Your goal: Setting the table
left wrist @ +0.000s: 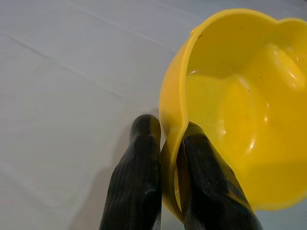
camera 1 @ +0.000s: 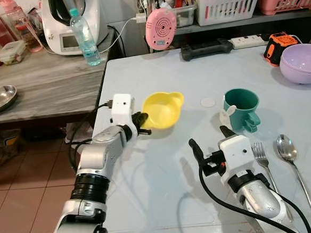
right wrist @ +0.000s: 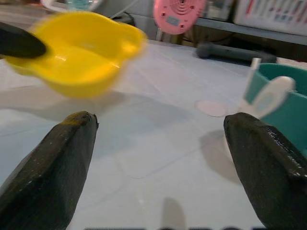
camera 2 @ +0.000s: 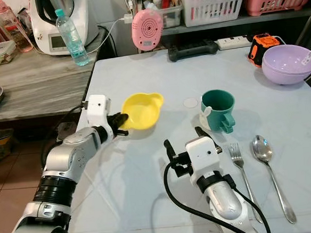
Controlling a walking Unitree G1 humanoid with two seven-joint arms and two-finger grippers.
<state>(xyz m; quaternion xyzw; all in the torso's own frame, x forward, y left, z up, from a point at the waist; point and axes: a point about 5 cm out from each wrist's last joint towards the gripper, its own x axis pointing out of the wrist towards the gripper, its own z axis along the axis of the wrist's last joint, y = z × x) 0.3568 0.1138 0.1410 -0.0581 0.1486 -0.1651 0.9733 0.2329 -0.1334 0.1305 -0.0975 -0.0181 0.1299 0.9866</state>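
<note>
A small yellow bowl with a little handle is held just above the pale blue table, near its left-middle. My left gripper is shut on the bowl's near rim, one finger inside and one outside. A teal mug stands to the right of the bowl. A fork and a spoon lie at the front right. My right gripper stands open just above the table, in front of the mug, with nothing between its fingers.
A lilac bowl sits at the far right edge. A pink speaker, a black bar and an orange tool line the table's back. To the left stand a wooden counter with a water bottle and a steel dish.
</note>
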